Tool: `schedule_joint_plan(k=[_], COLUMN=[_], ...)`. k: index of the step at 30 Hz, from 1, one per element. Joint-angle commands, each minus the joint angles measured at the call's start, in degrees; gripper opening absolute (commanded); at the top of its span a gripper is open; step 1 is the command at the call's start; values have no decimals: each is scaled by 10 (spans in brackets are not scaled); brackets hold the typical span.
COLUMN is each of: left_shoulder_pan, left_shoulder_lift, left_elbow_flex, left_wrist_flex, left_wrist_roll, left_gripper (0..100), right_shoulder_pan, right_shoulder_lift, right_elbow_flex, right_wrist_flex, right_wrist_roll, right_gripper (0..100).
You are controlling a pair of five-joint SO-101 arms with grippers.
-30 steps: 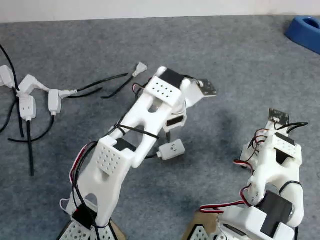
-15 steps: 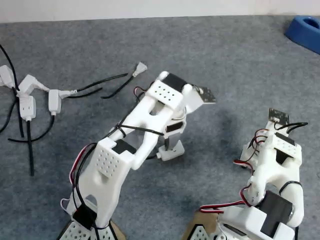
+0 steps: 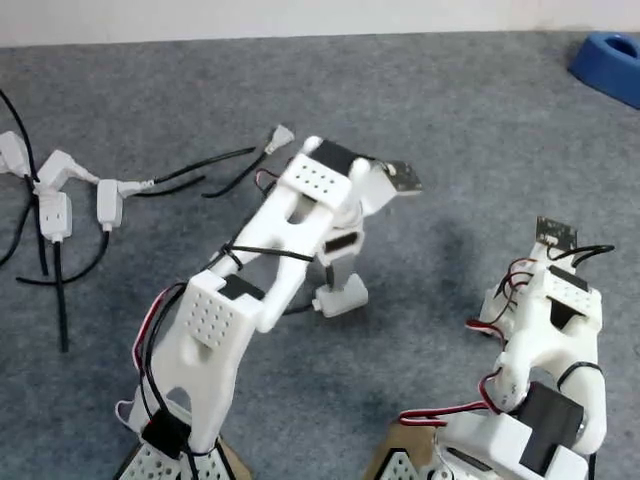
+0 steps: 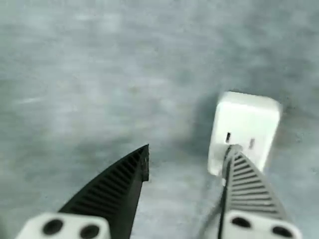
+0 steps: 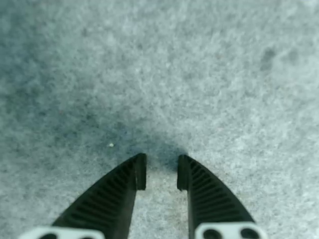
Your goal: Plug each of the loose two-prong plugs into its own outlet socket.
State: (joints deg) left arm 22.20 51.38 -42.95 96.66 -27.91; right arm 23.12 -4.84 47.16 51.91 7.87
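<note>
A white outlet socket block (image 3: 342, 297) lies on the grey carpet mid-table, its two slots facing up (image 4: 244, 128). My left gripper (image 4: 188, 149) hangs open just over it, with one finger (image 4: 249, 181) against the block's near face and the other finger (image 4: 122, 186) off to the side over bare carpet. Several white two-prong plugs lie at the far left on black cords: one (image 3: 55, 214), another (image 3: 108, 204), and a small one (image 3: 280, 136) farther in. My right gripper (image 5: 160, 160) points at bare carpet with a narrow gap between its fingers, holding nothing.
The right arm (image 3: 552, 300) sits folded at the front right. A blue container (image 3: 610, 55) is at the far right corner. Black cords (image 3: 200, 165) trail from the plugs toward the middle. Open carpet lies between the two arms.
My left gripper has come down over the socket block and swung slightly left, nudging the block. The right arm has not moved.
</note>
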Motion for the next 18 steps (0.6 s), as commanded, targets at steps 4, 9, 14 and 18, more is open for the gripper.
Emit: schedule_joint_plan(k=[4, 9, 14, 18], left_shoulder_pan=[-19, -22, -18, -7], left_shoulder_lift=[74, 67, -8, -107], left_elbow_flex=[-100, -163, -153, -116], left_wrist_flex=[17, 42, 47, 47], left_wrist_roll=[-5, -5, -1, -1], left_gripper=[235, 235, 235, 235], right_shoulder_pan=[-14, -14, -14, -14], right_shoulder_lift=[2, 2, 2, 2], right_elbow_flex=[6, 6, 6, 6], right_wrist_flex=[-9, -9, -9, -9], right_wrist_roll=[7, 7, 7, 7], right_gripper=[112, 112, 112, 112])
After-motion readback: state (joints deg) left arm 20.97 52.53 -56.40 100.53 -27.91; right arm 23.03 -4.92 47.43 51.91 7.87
